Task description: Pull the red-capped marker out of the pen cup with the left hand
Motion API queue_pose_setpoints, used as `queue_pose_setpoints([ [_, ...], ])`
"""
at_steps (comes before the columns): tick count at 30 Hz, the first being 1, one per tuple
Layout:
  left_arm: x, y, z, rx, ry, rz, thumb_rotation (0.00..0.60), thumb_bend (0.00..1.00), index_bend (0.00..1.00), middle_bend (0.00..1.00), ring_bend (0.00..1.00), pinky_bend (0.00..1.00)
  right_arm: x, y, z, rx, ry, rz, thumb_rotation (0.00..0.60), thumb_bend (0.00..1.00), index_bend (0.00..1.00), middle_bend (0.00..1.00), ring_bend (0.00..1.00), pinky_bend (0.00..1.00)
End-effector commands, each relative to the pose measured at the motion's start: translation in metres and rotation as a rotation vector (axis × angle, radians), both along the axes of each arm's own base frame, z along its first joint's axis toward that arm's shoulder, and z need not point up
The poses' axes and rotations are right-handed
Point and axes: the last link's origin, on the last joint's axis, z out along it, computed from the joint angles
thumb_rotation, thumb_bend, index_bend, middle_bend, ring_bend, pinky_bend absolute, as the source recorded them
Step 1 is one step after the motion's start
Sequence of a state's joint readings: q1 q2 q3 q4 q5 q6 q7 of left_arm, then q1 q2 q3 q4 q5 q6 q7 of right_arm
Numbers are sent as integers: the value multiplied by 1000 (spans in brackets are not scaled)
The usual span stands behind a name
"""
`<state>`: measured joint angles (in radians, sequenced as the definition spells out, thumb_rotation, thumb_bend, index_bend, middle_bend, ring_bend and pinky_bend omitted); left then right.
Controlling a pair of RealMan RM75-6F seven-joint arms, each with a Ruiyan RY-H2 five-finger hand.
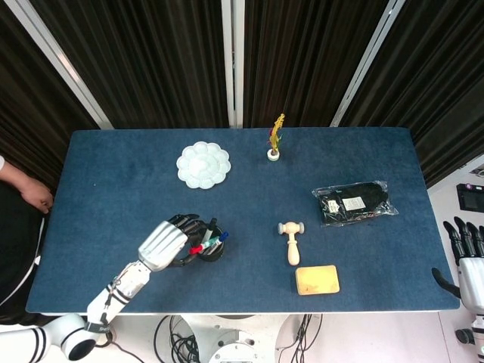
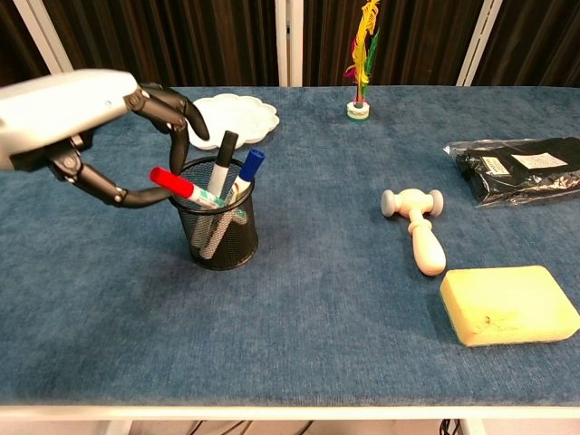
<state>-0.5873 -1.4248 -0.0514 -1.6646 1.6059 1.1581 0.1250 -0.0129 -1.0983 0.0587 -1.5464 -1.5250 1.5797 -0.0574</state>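
The black mesh pen cup (image 2: 222,234) (image 1: 213,252) stands on the blue table near its front left. The red-capped marker (image 2: 174,182) (image 1: 196,248) leans out of it to the left, its white body partly raised above the rim. My left hand (image 2: 86,118) (image 1: 168,242) curls around the red cap, thumb under it and fingers (image 2: 184,136) over it, pinching it. A black-capped marker (image 2: 223,156) and a blue-capped marker (image 2: 248,166) stay in the cup. My right hand (image 1: 470,261) hangs off the table's right edge with its fingers apart, holding nothing.
A white palette dish (image 2: 233,115) lies behind the cup. A feather in a small stand (image 2: 360,63) is at the back. A wooden mallet (image 2: 417,227), a yellow sponge (image 2: 507,305) and a black bagged item (image 2: 521,168) lie to the right. A person's arm (image 1: 26,193) is at the left edge.
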Motion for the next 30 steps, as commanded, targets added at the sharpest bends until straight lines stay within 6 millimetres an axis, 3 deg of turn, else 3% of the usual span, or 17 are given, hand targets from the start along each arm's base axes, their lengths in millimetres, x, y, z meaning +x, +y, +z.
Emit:
queue_pose_setpoints([
  [1, 5, -2, 23, 30, -35, 1, 600, 375, 594, 256, 166, 280, 0, 0, 1, -5, 0, 1, 600, 147, 0, 0, 0, 0],
  [12, 26, -11, 97, 165, -132, -17, 600, 378, 604, 264, 173, 282, 4, -3, -2, 6, 7, 6, 600, 147, 0, 0, 0, 0],
  [16, 22, -6, 105, 160, -162, 15, 600, 380, 607, 265, 174, 284, 5, -5, -5, 13, 9, 8, 600, 147, 0, 0, 0, 0],
  [21, -3, 18, 94, 179, -122, 105, 600, 392, 617, 268, 174, 286, 7, -5, -7, 19, 12, 12, 600, 147, 0, 0, 0, 0],
  [25, -33, 38, 68, 172, -40, 209, 600, 406, 620, 270, 174, 285, 6, -4, -6, 16, 11, 11, 600, 147, 0, 0, 0, 0],
  [30, -56, 50, 40, 140, -20, 281, 600, 410, 629, 280, 174, 285, 7, -3, -4, 8, 11, 13, 600, 147, 0, 0, 0, 0],
])
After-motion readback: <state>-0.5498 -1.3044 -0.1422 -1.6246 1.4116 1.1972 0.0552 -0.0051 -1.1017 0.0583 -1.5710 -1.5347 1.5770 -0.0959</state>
